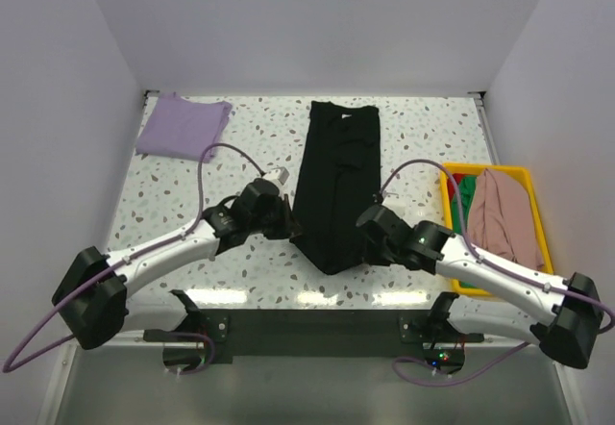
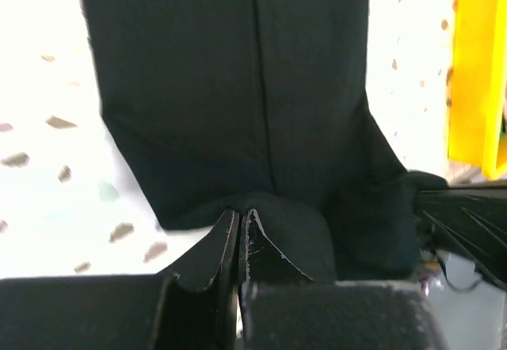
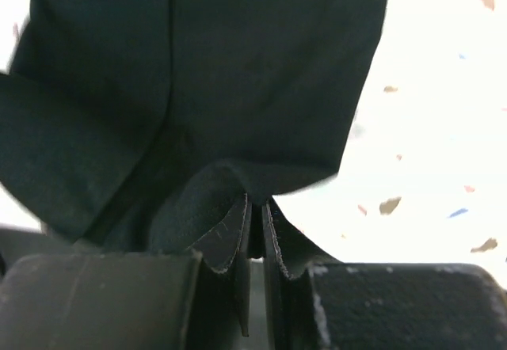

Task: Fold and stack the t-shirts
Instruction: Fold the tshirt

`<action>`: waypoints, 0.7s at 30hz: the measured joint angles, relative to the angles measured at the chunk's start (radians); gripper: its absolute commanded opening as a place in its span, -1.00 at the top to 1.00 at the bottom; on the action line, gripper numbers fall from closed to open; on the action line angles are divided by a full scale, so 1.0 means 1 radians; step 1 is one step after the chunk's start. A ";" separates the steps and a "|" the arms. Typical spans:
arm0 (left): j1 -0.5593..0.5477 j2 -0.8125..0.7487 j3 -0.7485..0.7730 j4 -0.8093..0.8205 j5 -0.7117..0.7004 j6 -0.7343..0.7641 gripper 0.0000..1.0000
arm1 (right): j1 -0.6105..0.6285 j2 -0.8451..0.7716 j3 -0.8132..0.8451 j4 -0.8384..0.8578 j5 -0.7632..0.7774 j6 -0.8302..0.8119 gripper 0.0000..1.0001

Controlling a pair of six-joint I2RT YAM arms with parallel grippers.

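A black t-shirt (image 1: 336, 180) lies as a long narrow strip down the middle of the table. My left gripper (image 1: 289, 229) is shut on its near left corner, seen in the left wrist view (image 2: 239, 215) with black cloth (image 2: 238, 89) pinched between the fingers. My right gripper (image 1: 363, 242) is shut on the near right corner, seen in the right wrist view (image 3: 255, 203) with the cloth (image 3: 238, 65) bunched at the tips. A folded lavender t-shirt (image 1: 183, 127) lies at the far left. A dusty pink t-shirt (image 1: 502, 215) and a green one (image 1: 467, 194) sit in the bin.
A yellow plastic bin (image 1: 541, 215) stands at the right edge of the table; its side shows in the left wrist view (image 2: 475, 65). White walls close in the table at the back and both sides. The table top (image 1: 192, 213) is speckled white.
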 measured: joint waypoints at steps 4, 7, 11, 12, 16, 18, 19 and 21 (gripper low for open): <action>0.075 0.110 0.044 0.036 0.027 0.019 1.00 | -0.099 0.091 0.045 0.060 0.021 -0.054 0.84; 0.112 0.215 0.097 0.053 0.030 0.031 1.00 | -0.183 0.157 0.076 0.118 0.021 -0.093 0.85; 0.146 0.339 0.184 0.077 0.041 0.041 1.00 | -0.291 0.235 0.108 0.187 0.012 -0.141 0.89; 0.153 0.365 0.209 0.082 0.045 0.046 1.00 | -0.315 0.249 0.113 0.201 0.008 -0.150 0.89; 0.188 0.464 0.310 0.101 0.050 0.056 1.00 | -0.421 0.311 0.141 0.263 -0.015 -0.196 0.89; 0.204 0.496 0.342 0.108 0.054 0.057 1.00 | -0.461 0.340 0.159 0.288 -0.031 -0.216 0.90; 0.214 0.514 0.360 0.108 0.056 0.057 1.00 | -0.478 0.358 0.170 0.300 -0.037 -0.225 0.91; 0.235 0.551 0.397 0.108 0.064 0.057 1.00 | -0.509 0.394 0.193 0.325 -0.058 -0.240 0.92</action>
